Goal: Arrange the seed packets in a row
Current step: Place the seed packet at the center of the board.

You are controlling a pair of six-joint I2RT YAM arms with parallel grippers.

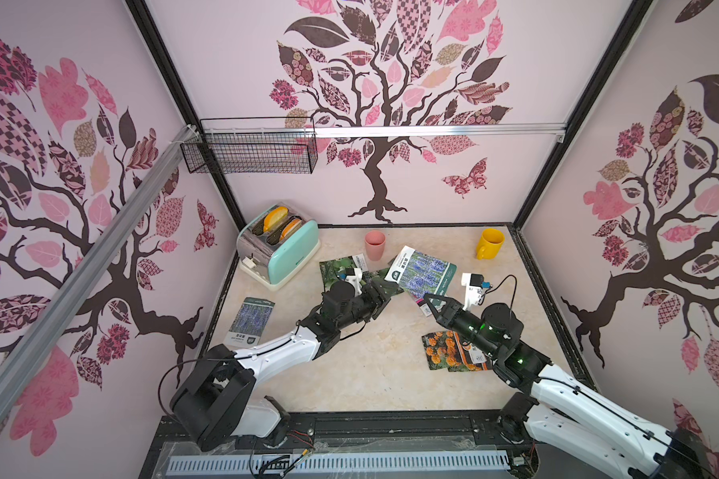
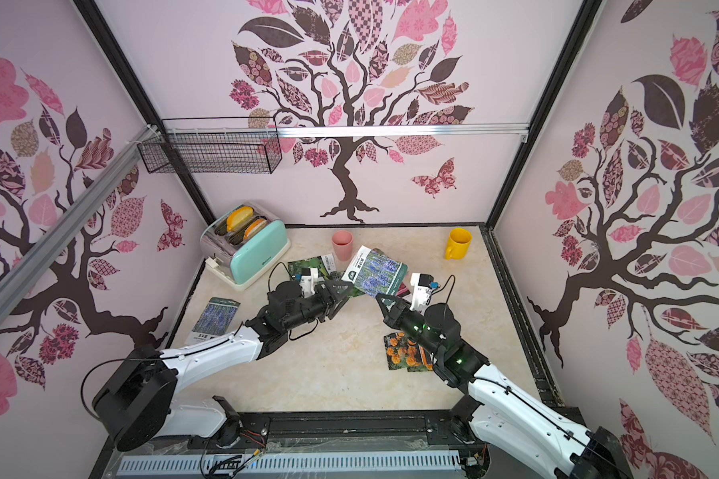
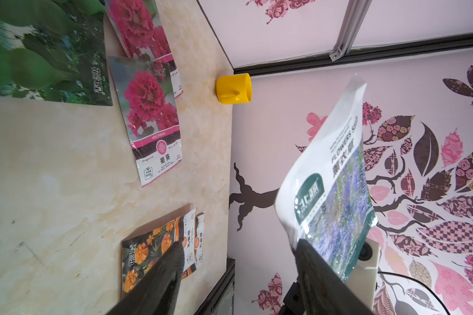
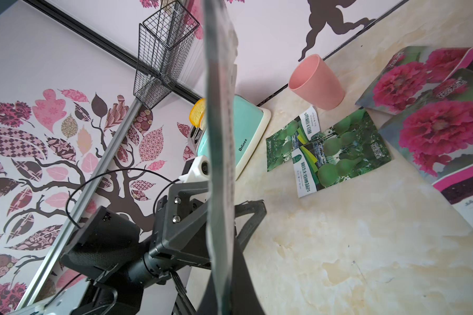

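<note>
My right gripper (image 1: 429, 300) (image 4: 224, 275) is shut on a lavender seed packet (image 1: 420, 273) (image 4: 220, 136) and holds it raised over the table's back middle. My left gripper (image 1: 385, 290) (image 3: 241, 272) stands open at the packet's other side, and the packet (image 3: 336, 196) lies along one of its fingers (image 3: 320, 272) with nothing between the jaws. A second lavender packet (image 1: 248, 321) lies flat at the left. Two gourd packets (image 4: 336, 152) overlap near the pink cup. Two magenta packets (image 3: 150, 114) overlap under the raised one. Two marigold packets (image 1: 449, 350) lie by the right arm.
A mint toaster (image 1: 279, 244) with bread slices stands at the back left. A pink cup (image 1: 375, 244) and a yellow mug (image 1: 490, 243) stand along the back wall. A wire basket (image 1: 252, 151) hangs on the wall above the toaster.
</note>
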